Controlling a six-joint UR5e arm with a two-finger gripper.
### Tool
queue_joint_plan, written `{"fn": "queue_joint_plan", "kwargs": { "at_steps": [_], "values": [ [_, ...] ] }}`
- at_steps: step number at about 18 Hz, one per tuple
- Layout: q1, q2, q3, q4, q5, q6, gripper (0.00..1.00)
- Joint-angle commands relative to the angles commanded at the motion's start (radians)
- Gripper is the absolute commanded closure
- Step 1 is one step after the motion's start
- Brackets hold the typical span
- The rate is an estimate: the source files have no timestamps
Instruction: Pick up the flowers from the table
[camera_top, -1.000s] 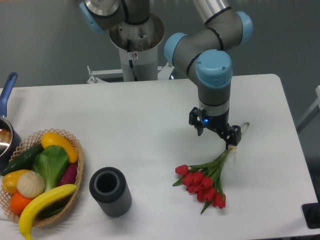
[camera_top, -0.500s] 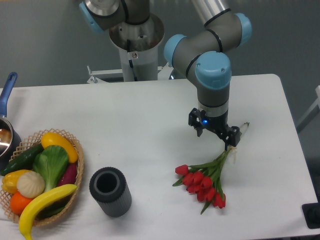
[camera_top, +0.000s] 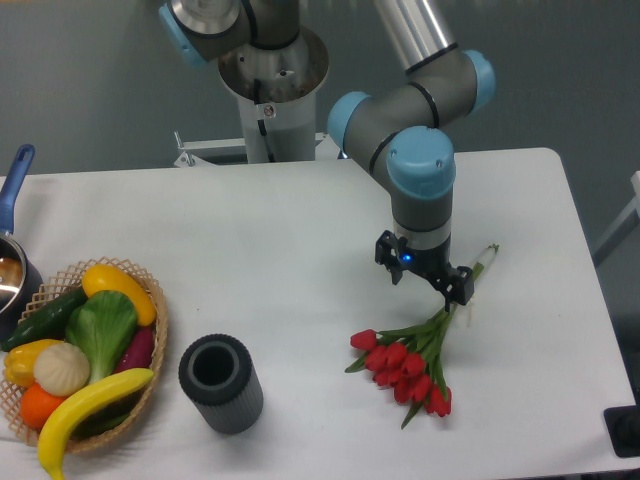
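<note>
The flowers, a small bunch of red tulip buds with thin green stems, lie on the white table at the front right. The stems run up and to the right to about the far tip near the arm. My gripper hangs straight down just above the middle of the stems, its two dark fingers spread apart and empty, one to the left of the stems and one over them.
A dark cylinder stands upright at the front centre. A wicker basket with vegetables and a banana sits at the front left. A blue-handled pot is at the left edge. The robot base is behind the table.
My gripper has moved straight down toward the stems. The flowers have not moved.
</note>
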Motion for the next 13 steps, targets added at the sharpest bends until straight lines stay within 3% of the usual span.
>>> {"fn": "queue_joint_plan", "kwargs": {
  "at_steps": [3, 13],
  "values": [
    [0.024, -0.046, 0.037, 0.002, 0.000, 0.005, 0.00],
    [0.028, -0.135, 0.046, 0.002, 0.005, 0.008, 0.01]
  ]
}}
